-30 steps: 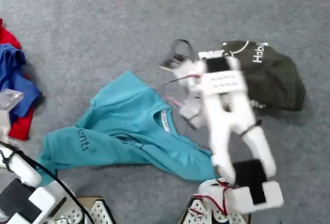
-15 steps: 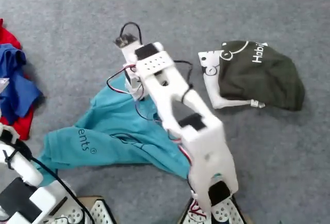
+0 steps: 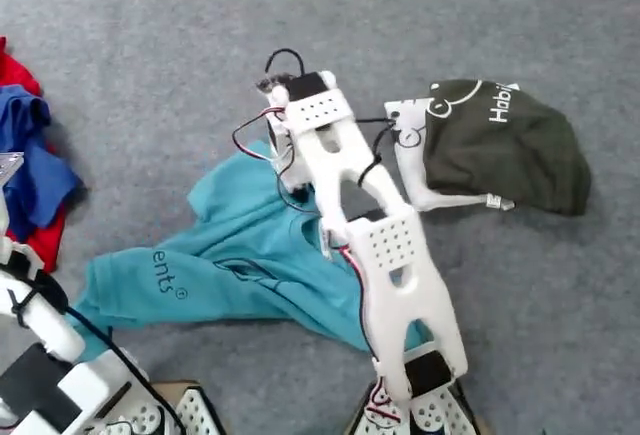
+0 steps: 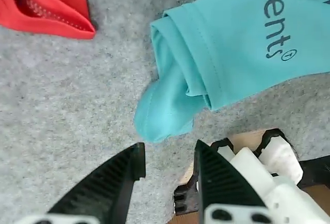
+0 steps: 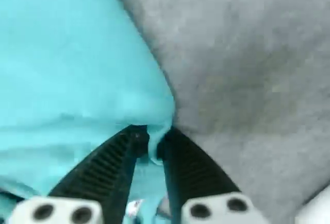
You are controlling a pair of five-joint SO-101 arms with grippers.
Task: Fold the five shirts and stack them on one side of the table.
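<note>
One teal shirt is left crumpled mid-table, its far edge nipped by the right gripper — jaws nearly closed, swung over from the dark-green shirt — so flattening is judged begun; the left gripper is held spread.

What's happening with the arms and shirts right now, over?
Right gripper shut on edge of teal shirt. Left gripper open, near its sleeve. Dark shirt lies apart, not blocking.

Red shirt partly beyond the left edge
</note>
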